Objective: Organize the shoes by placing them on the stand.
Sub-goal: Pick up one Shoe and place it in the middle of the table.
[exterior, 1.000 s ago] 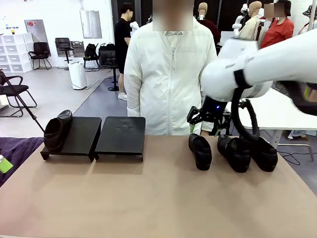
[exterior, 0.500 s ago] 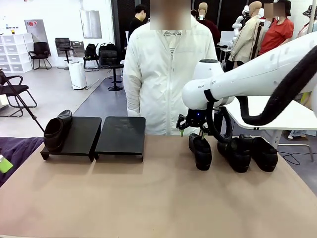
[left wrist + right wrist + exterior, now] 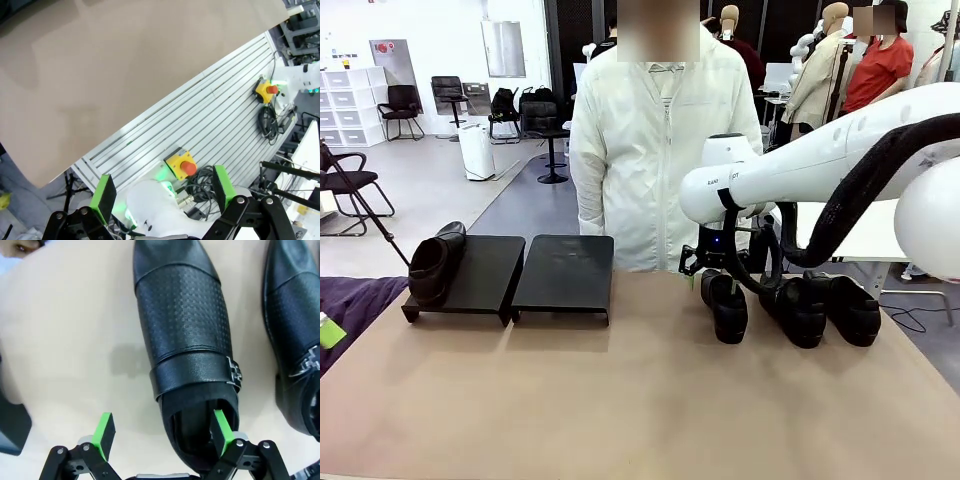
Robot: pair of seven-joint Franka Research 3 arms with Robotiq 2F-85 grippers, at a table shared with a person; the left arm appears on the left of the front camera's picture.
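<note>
Right jaws stand wide open, empty, at the heel of a shoe [image 3: 185,340] near the table's [image 3: 620,400] far edge; left jaws wide open too, holding nothing.

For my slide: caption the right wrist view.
Open right end effector poised over the heel of a black buckled shoe on the table.

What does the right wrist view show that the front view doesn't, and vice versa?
Right wrist view: the buckle strap on the leftmost loose shoe, and the open right gripper with one pad at that shoe's opening, the other over bare table. Front view: the stand holding a racked shoe on its left panel, plus the person. Both: the leftmost loose shoe, a neighbour shoe beside it, the right gripper at its heel.
</note>
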